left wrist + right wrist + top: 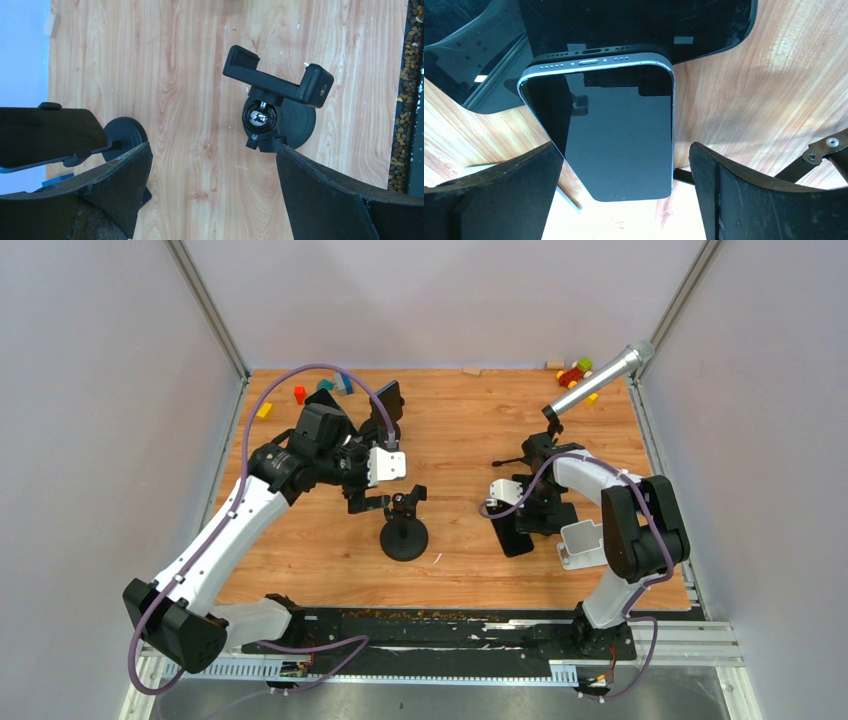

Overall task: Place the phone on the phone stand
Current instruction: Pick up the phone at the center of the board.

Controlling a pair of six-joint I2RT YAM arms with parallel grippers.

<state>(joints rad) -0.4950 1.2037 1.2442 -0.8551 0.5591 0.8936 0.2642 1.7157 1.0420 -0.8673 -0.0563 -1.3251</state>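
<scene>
Phone (619,135): glossy black glass, silver rim, betw. right gripper (624,150) jaws, spread wide; left gripper (214,150) likewise agape over matte black clamp stand (277,100), woodgrain table (175,60).

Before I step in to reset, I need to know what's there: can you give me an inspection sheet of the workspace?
Surface: wooden table, brown crumbs along near edge.
Job's things: phone off the stand; its clamp empty.
Clutter: coloured blocks and silver cylinder at the back.
Tools: left tool open above stand; right tool open astride phone.
Cables: purple cables looped over both arms.
Surroundings: pale walls, metal posts.
</scene>
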